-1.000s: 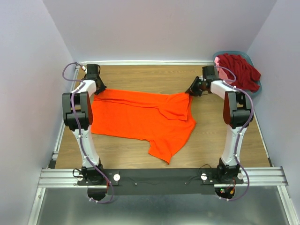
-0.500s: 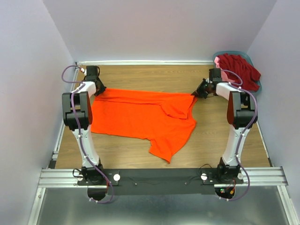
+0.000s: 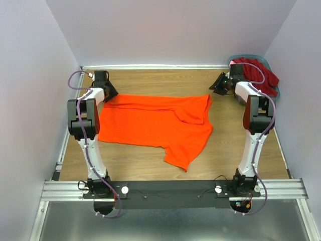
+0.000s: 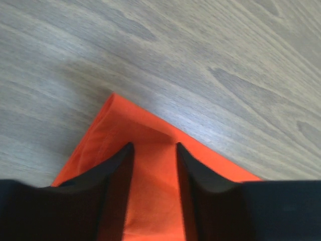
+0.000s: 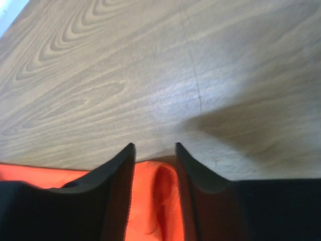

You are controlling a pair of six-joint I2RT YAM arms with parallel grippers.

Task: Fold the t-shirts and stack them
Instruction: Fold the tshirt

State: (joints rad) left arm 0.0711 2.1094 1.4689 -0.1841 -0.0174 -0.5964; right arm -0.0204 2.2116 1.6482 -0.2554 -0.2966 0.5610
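Observation:
The bright orange t-shirt (image 3: 150,125) lies spread across the middle of the wooden table, with one sleeve folded over at the right and a flap pointing toward the near edge. My left gripper (image 3: 109,94) is open at its far-left corner, and orange cloth (image 4: 125,125) fills the space between the fingers (image 4: 153,146). My right gripper (image 3: 216,88) is at the far-right corner, open and empty, just clear of the cloth (image 5: 150,201). A dark red t-shirt (image 3: 258,75) lies heaped in the basket at the back right. The pink one is at its left edge.
The grey-blue plastic basket (image 3: 247,55) stands in the back right corner, just behind my right arm. White walls close in the table on the left, back and right. Bare wood shows in front of the shirt and at the far edge.
My right gripper has moved right and away toward the basket, drawing the shirt's far edge straighter and its right corner further right. The left gripper has barely moved.

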